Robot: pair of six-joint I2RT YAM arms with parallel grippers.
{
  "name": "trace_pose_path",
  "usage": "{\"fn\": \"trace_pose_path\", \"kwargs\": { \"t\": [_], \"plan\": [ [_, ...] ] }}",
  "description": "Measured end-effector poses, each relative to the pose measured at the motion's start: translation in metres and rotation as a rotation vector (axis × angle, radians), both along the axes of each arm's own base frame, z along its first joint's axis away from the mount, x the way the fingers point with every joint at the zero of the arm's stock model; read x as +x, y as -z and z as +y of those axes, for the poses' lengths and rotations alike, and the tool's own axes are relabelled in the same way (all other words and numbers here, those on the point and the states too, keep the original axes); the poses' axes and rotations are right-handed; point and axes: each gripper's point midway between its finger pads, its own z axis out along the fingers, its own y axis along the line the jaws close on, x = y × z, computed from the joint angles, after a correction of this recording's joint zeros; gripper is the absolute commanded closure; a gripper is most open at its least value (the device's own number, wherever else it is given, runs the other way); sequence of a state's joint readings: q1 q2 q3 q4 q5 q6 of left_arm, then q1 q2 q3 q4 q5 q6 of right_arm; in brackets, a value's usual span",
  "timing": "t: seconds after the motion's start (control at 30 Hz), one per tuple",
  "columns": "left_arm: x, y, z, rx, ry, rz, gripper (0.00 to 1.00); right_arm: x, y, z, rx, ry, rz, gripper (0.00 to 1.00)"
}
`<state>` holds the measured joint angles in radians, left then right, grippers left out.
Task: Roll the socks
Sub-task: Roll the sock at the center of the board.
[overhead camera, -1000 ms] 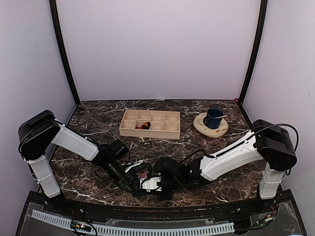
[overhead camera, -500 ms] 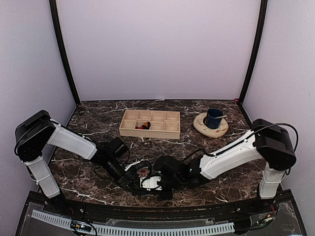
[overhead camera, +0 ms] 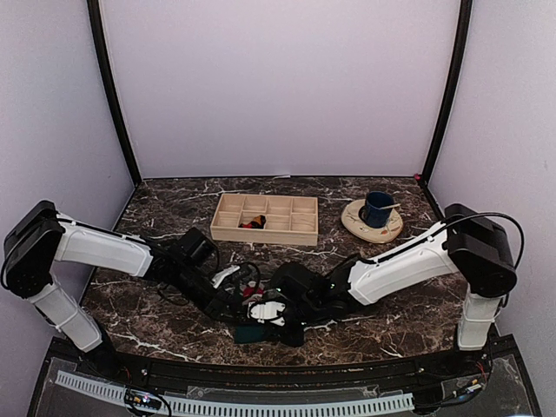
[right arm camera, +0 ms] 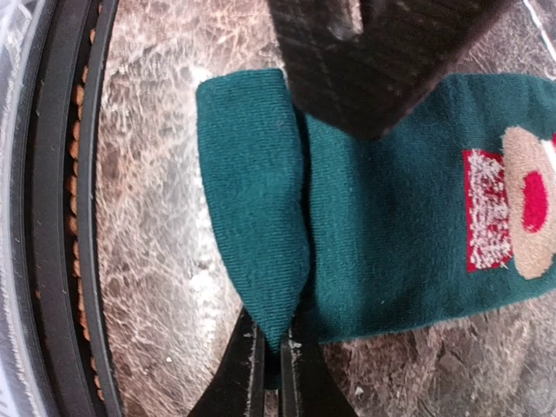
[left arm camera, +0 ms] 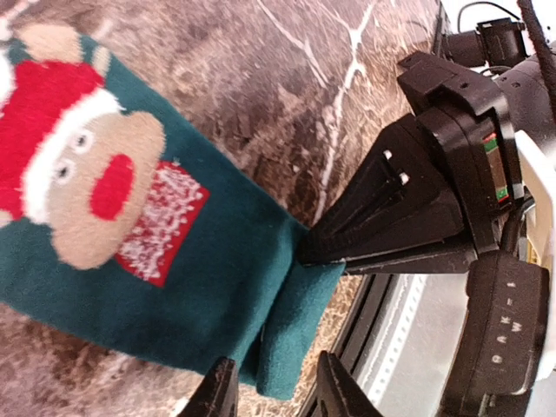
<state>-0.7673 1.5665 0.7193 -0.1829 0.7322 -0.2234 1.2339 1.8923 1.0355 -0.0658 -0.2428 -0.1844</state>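
1. Since a second ago the left arm point(overhead camera: 104, 252) has been dropping lower and stretching out flat, its shoulder swinging further left. Its fingers have been spreading while the right ones have been closing.
2. The teal sock point(left arm camera: 200, 261) is lying flat on the marble table point(overhead camera: 174, 217) close to the near edge, midway between the two arm bases. Its red-nosed reindeer figure is facing up.
3. One end of the sock is lying folded back over the rest, making a short doubled flap point(right arm camera: 252, 191) on the side nearest the table's front rail.
4. The right gripper point(right arm camera: 274, 369) is pinching the edge of that flap. Its fingers point(right arm camera: 246, 365) are pressing together with a thin strip of teal cloth showing between them.
5. The left gripper point(left arm camera: 276, 387) is hovering over the same folded end from the opposite side. Its fingers point(left arm camera: 219, 389) are standing apart and gripping nothing, with the flap showing in the gap beneath them.
6. The two grippers are facing each other nose to nose, very close over the fold.
7. Further back, a wooden tray point(overhead camera: 265, 217) is sitting mid-table. One of its compartments is holding a small dark and red-orange thing, too small to identify.
8. A blue cup point(overhead camera: 377, 208) is standing on a saucer point(overhead camera: 372, 230) at the back right, well apart from the sock.
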Motion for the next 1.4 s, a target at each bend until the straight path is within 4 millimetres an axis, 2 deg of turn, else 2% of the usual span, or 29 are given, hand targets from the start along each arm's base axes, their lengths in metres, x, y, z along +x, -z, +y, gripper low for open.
{"fn": "trace_pose_path", "kwargs": {
  "t": [0.17, 0.33, 0.7, 1.1, 1.4],
  "plan": [
    [0.007, 0.001, 0.006, 0.031, -0.039, -0.051, 0.62, 0.002, -0.001, 0.002, -0.011, 0.02, 0.101, 1.0],
    [0.013, 0.004, 0.021, 0.072, -0.106, -0.128, 0.6, 0.005, -0.002, 0.002, -0.017, 0.042, 0.214, 1.0],
    [0.03, -0.013, 0.033, 0.045, -0.217, -0.314, 0.6, 0.011, -0.012, 0.015, -0.023, 0.058, 0.459, 1.0],
    [0.006, -0.015, 0.01, 0.039, -0.106, -0.473, 0.59, 0.01, -0.005, 0.004, -0.061, 0.096, 0.686, 1.0],
    [-0.008, -0.011, 0.004, 0.02, -0.025, -0.535, 0.58, 0.012, -0.007, 0.007, -0.067, 0.102, 0.764, 1.0]
  ]
}}
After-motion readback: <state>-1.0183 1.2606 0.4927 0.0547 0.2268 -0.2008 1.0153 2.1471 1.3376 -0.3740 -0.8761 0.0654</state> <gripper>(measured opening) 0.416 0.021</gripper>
